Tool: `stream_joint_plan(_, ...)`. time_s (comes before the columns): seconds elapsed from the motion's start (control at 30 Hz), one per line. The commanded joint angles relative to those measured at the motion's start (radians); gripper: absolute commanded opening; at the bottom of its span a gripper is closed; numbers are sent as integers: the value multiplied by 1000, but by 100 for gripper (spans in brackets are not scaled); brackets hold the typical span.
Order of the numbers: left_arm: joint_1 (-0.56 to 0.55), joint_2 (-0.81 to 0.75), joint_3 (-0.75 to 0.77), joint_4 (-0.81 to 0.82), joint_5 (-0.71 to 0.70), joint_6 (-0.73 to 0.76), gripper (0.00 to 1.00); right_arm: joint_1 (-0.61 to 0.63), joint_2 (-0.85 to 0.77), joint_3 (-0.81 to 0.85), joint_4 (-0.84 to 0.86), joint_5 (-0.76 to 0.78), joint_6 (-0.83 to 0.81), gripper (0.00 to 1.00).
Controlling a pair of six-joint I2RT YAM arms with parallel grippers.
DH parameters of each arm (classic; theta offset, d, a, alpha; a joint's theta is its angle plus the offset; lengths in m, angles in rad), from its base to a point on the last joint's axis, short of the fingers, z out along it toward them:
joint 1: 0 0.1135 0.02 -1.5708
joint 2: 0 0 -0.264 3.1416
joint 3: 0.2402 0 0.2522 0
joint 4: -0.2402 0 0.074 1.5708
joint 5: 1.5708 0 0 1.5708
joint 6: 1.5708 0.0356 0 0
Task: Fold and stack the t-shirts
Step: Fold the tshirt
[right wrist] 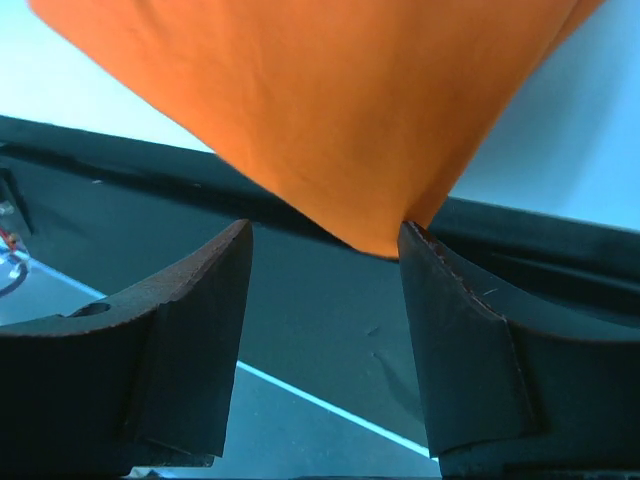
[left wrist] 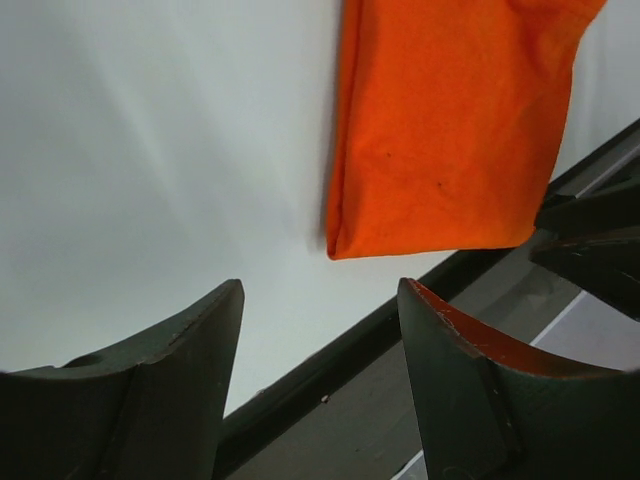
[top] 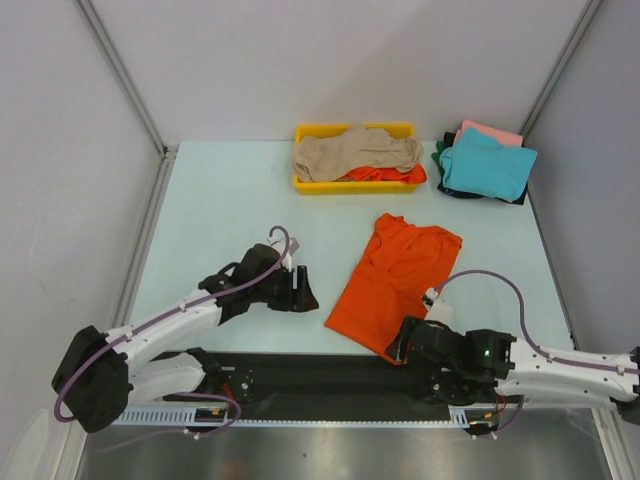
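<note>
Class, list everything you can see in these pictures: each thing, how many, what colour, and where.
orange shirt: one, orange, flat on the table, centre-right
tray: one, yellow, back centre
beige shirt: one, beige, crumpled in the tray
orange cloth: count unclear, orange, in the tray under the beige shirt
teal shirt: one, teal, top of the back-right stack
pink shirt: one, pink, under the teal shirt
dark cloth: count unclear, dark green, bottom of that stack
table: one, pale blue
left gripper: one, black, open, left of the orange shirt
right gripper: one, black, open, at the orange shirt's near corner
</note>
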Motion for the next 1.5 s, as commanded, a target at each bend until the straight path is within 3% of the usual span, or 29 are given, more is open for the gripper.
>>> stream_joint_plan(0.0,-26,19,-10,114,45,-21,68,57,77,-13,71,68,176,64)
stream_joint_plan(0.17,-48,34,-24,137,47,-41,68,103,204,8,48,91,237,64)
stream_joint_plan(0.33,-66,49,-39,151,39,-54,66,151,175,23,-42,148,296,64)
stream_joint_plan(0.53,-84,60,-47,177,39,-65,64,169,119,-64,69,175,316,61)
stream_joint_plan(0.83,-133,68,-79,227,64,-80,64,171,125,-96,73,223,345,51)
stream_joint_plan(1.27,-167,129,-144,315,82,-117,69,169,117,-124,91,237,339,19)
stream_joint_plan(1.47,-175,152,-153,347,87,-126,68,169,109,-130,80,235,345,10)
